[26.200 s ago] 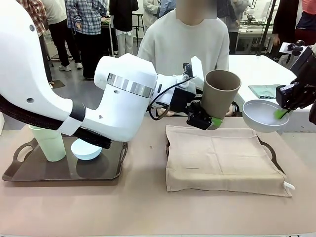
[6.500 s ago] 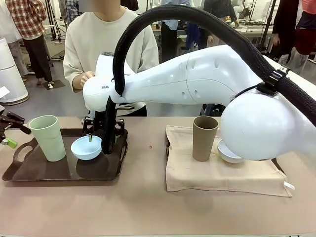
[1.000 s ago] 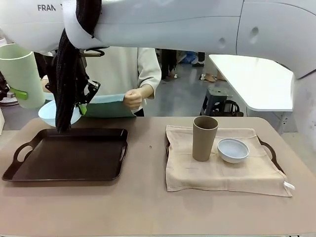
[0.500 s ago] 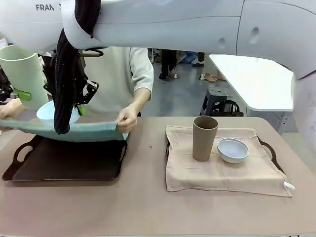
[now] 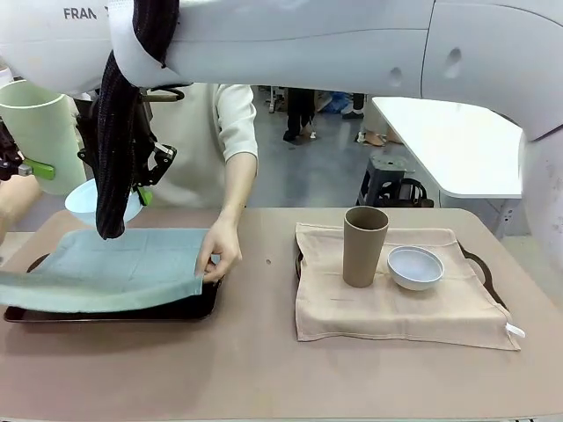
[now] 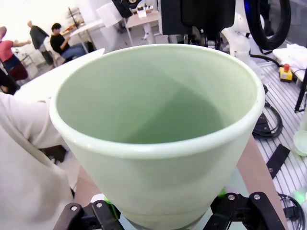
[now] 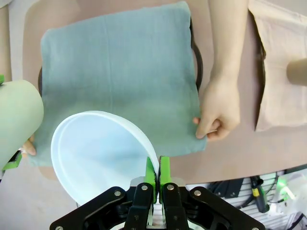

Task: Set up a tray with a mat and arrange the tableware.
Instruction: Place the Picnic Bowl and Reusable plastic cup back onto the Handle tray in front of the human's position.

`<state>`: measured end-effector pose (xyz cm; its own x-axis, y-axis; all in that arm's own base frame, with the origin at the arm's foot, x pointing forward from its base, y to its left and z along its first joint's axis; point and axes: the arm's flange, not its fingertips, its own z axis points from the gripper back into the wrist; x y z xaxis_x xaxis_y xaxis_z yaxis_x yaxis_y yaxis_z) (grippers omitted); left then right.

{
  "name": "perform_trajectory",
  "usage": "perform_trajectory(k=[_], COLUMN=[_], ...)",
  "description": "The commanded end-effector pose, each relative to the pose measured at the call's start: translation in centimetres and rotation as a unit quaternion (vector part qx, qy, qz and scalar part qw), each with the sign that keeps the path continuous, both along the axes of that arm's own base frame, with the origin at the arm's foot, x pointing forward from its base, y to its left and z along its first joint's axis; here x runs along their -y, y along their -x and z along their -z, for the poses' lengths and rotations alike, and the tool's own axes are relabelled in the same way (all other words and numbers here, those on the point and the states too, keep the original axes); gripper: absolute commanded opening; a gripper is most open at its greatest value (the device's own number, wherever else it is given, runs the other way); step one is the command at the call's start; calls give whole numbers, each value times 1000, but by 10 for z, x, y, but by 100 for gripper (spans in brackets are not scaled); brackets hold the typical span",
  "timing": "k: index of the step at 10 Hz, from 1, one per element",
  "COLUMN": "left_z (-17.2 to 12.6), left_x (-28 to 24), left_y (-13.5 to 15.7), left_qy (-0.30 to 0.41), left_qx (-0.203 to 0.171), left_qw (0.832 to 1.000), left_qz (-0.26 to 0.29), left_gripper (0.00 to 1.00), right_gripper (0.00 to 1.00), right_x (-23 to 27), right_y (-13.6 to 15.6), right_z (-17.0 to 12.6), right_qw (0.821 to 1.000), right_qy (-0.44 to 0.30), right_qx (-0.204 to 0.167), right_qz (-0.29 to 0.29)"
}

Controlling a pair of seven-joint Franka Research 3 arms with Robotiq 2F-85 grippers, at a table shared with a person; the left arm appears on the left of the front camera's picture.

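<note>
Front view, two tumblers, two bowls, two trays, two mats.

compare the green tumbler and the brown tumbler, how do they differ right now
The pale green tumbler is held in the air by the left tool; the taupe brown tumbler stands free on the beige mat. The green one looks wider. Both are upright, open-topped tumblers.

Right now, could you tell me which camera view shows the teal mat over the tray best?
The right wrist view: it looks straight down on the whole mat, with the person's hand pinching one corner. The front view shows the mat at a low angle, partly behind the arm. In the left wrist view the green cup blocks it.
</note>
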<state>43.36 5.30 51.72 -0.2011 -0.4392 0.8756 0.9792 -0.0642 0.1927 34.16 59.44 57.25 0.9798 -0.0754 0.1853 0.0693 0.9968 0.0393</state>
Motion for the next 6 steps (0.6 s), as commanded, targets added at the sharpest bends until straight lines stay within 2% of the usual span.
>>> perform_trajectory(k=[1,6], left_z=[-1,-1], left_x=[0,0], left_y=[0,0], left_qy=[-1,-1], left_qx=[3,3], left_qw=[1000,1000], left_qz=[1,1], left_gripper=[0,0], right_gripper=[0,0], right_x=[0,0], right_y=[1,1], right_z=[-2,-2], right_qw=[1000,1000], right_qy=[0,0], right_qx=[1,1], right_qz=[-4,-4])
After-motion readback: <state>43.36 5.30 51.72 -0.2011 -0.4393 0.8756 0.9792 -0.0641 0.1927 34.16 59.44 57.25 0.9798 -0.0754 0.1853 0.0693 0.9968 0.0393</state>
